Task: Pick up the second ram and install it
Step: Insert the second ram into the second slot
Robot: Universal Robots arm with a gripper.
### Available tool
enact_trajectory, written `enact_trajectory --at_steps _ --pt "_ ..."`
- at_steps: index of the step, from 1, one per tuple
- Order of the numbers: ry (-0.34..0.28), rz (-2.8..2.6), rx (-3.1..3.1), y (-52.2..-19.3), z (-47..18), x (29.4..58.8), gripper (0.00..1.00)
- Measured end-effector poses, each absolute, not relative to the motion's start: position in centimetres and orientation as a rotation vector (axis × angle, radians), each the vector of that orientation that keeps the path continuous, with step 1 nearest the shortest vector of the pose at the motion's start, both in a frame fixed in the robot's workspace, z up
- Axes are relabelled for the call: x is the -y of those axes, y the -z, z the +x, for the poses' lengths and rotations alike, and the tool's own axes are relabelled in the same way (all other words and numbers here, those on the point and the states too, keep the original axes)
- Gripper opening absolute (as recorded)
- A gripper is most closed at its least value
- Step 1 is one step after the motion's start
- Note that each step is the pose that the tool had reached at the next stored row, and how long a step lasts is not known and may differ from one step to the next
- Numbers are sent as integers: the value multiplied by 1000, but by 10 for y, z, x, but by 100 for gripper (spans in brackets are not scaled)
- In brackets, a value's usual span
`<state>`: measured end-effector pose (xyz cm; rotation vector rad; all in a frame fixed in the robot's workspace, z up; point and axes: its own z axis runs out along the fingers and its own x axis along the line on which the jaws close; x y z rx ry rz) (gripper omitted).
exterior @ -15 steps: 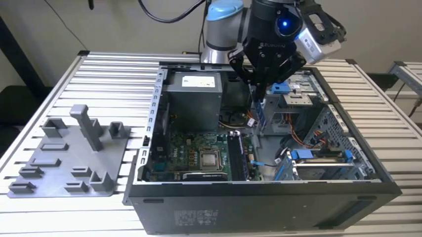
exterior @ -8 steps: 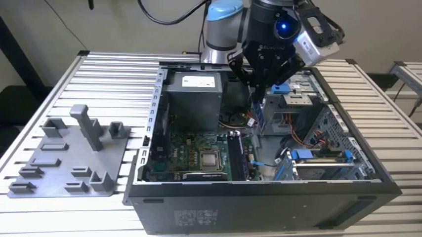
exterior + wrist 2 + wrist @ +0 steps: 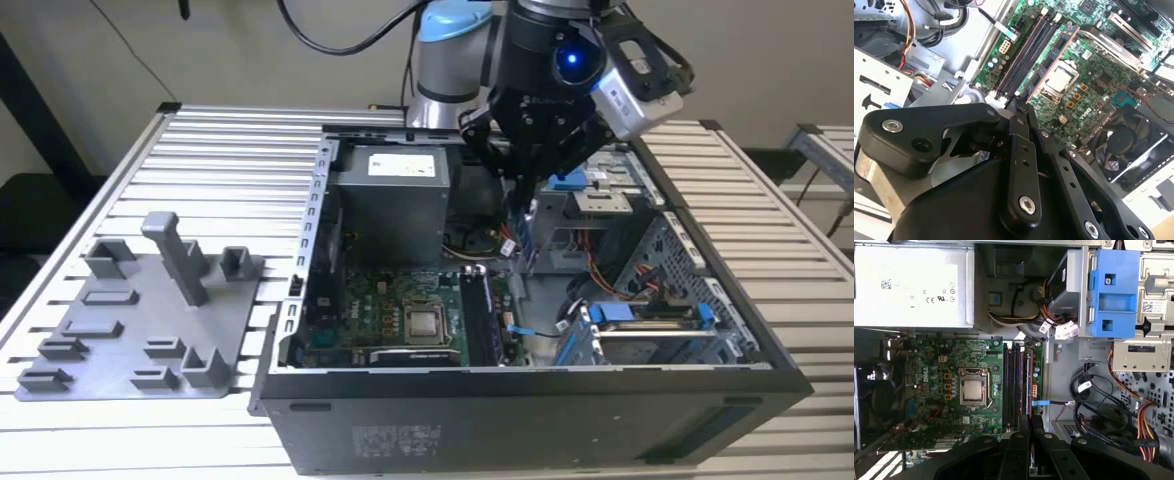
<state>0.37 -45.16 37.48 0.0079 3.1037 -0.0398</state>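
Note:
My gripper [image 3: 523,195] hangs inside the open computer case [image 3: 534,400], over the motherboard. In both wrist views its black fingertips are shut on the second ram [image 3: 1059,47], a thin dark stick seen nearly edge-on, with an orange edge and a bluish patch. The stick reaches out from the gripper [image 3: 1021,105] and lies above the row of dark memory slots [image 3: 1026,55]. In the first wrist view the gripper [image 3: 1028,422] holds the ram [image 3: 1029,385] beside the slots [image 3: 1013,385], which run next to the silver processor socket [image 3: 974,387].
A grey plastic tray [image 3: 134,330] with an upright post [image 3: 180,255] lies on the slatted table at the exterior view's left. The case also holds the power supply [image 3: 909,285], blue drive latches [image 3: 1114,295], bundled cables [image 3: 1094,400] and a fan [image 3: 1126,145].

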Motion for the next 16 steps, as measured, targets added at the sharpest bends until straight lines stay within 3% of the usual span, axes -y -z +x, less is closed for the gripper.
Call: enact_trajectory --at_steps 16 --pt "47 30 -3104 -351 -1 451 14"
